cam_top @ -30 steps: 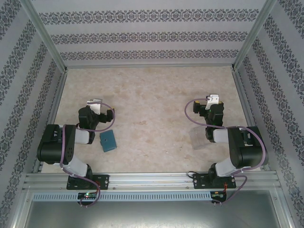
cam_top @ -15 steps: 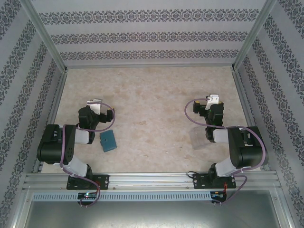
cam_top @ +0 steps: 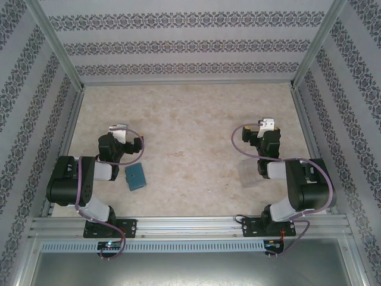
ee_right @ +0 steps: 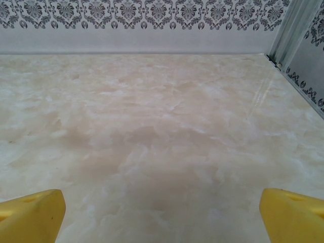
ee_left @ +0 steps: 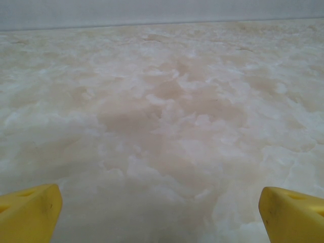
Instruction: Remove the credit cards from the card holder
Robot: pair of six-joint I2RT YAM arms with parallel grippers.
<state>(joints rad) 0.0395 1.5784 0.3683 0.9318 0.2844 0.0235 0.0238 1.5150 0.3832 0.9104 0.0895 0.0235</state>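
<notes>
The card holder (cam_top: 136, 177) is a small teal wallet lying shut on the marble-patterned table, just right of the left arm's folded elbow. The credit cards are hidden. My left gripper (cam_top: 123, 138) sits folded back a little beyond and left of the holder, not touching it. In the left wrist view its yellow fingertips (ee_left: 28, 212) stand wide apart over bare table, and the left gripper (ee_left: 159, 217) is open and holds nothing. My right gripper (cam_top: 266, 136) is folded back on the right side. In its wrist view the right gripper (ee_right: 162, 217) is open over bare table.
Patterned walls and metal posts (cam_top: 59, 47) close in the table on three sides. A metal rail (cam_top: 190, 225) runs along the near edge under both arm bases. A faint pale greyish patch (cam_top: 248, 175) lies on the table left of the right arm.
</notes>
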